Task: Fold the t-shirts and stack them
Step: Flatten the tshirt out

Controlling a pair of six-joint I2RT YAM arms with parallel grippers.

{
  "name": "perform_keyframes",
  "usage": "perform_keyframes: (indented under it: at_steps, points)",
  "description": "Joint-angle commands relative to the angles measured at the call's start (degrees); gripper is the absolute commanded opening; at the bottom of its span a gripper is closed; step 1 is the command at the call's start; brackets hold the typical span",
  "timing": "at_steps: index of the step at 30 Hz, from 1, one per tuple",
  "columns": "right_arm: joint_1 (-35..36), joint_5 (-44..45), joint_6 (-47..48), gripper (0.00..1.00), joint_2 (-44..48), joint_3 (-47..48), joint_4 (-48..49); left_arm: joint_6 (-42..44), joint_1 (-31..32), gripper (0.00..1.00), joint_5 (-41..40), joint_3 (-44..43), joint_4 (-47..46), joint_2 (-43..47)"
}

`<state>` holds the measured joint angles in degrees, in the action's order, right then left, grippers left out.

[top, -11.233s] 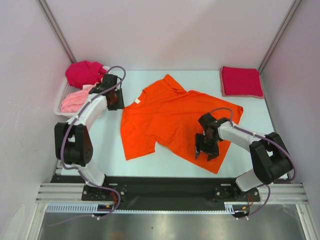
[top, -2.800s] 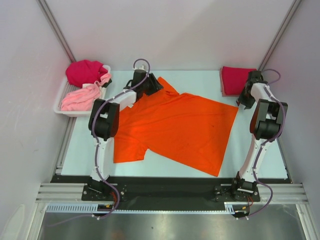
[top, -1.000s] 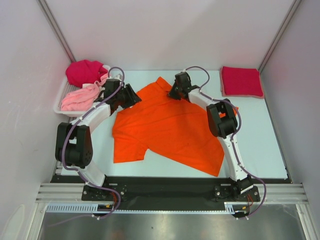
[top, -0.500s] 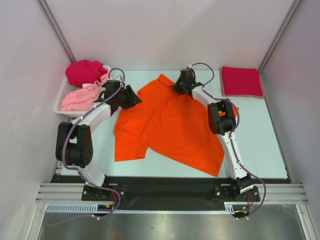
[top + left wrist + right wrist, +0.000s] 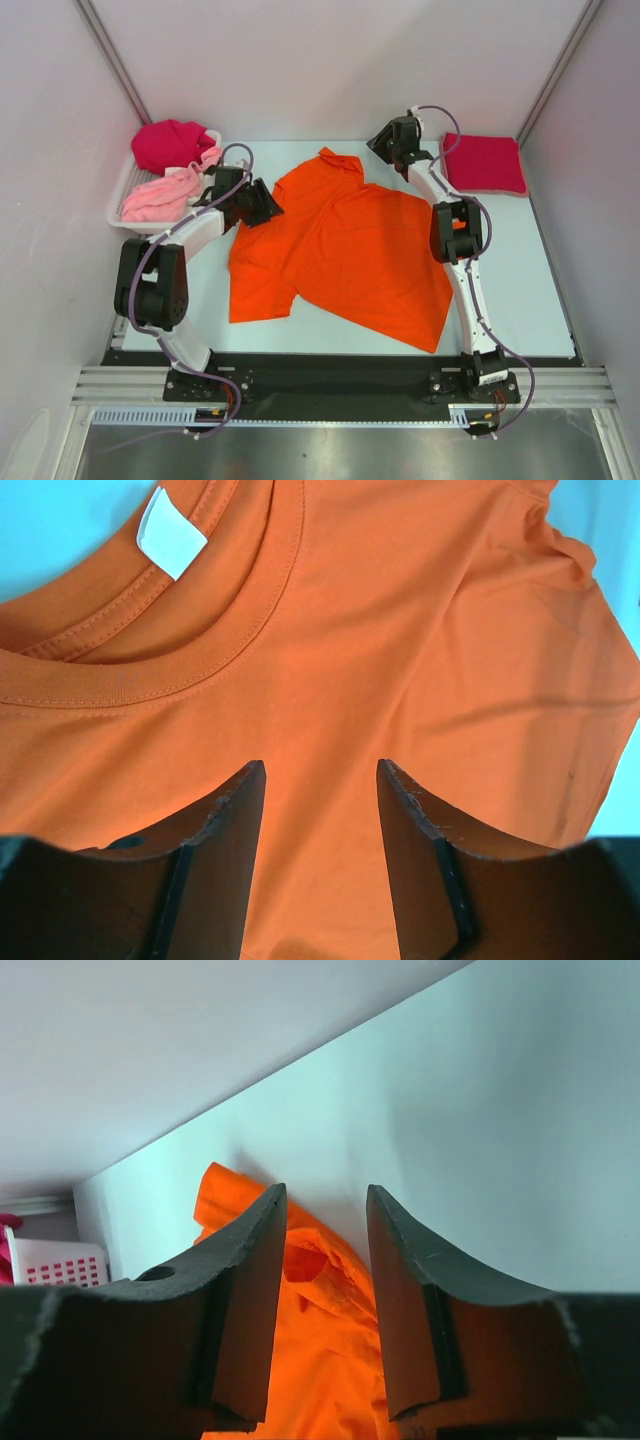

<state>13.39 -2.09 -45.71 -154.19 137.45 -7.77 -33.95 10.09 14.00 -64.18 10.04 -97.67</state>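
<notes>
Two open grippers, and neither one is holding anything. My left gripper [image 5: 268,208] sits over the orange shirt [image 5: 345,250], which lies spread on the table [image 5: 520,260]. On the left wrist view, its fingers [image 5: 225,850] stand a fair way apart with only smooth orange cloth between them. The collar [image 5: 200,665] curves just ahead of the tips, and the white label [image 5: 170,533] lies further ahead and off to their left. I cannot tell whether the tips touch the cloth.

My right gripper [image 5: 383,143] is at the far edge of the table, beside the shirt's far sleeve rather than over its body. Its fingers [image 5: 250,1290] are parted at a middling width and hold nothing. Through the gap I see bare table ahead, and closer in, a rumpled sleeve [image 5: 318,1265] of the orange shirt lies between the tips.

Behind the right fingers, near the wrist but apart from it, a crimson shirt [image 5: 484,163] lies folded flat on the table. Behind the left fingers, past the forearm, is the tray [image 5: 118,205]. A magenta shirt [image 5: 168,145] is bunched at its far end. A pink shirt [image 5: 158,198] is crumpled in its near part, with a bit of cloth over the rim on the gripper's side.
</notes>
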Motion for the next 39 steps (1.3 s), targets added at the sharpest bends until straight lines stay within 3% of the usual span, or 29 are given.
perform_keyframes:
  at_steps: [1,8,15,22,30,39]
  points:
    - [1.55,-1.51,2.99,0.44,3.62,2.39,0.40,1.87,-0.42,0.55,0.85,-1.38,-0.38,-0.68]
    - [5.07,-7.32,3.00,0.43,6.09,-2.00,1.35,2.49,-0.77,0.55,1.21,-4.28,0.85,-3.93]
    - [8.94,-6.09,0.72,0.54,2.85,-1.05,3.73,2.40,-0.77,0.55,0.77,-3.41,0.59,-3.50]
    - [9.73,-5.21,-1.66,0.49,0.12,-0.69,5.57,1.26,-0.77,0.55,1.29,-2.53,-0.55,-2.70]
    - [9.81,-5.38,-3.07,0.35,-1.90,0.54,4.87,0.82,-0.77,0.55,0.41,-3.14,-0.64,-3.14]
    - [8.68,-4.77,-3.24,0.34,-4.63,0.72,5.74,-0.68,-0.77,0.56,1.21,-2.09,-2.22,-3.67]
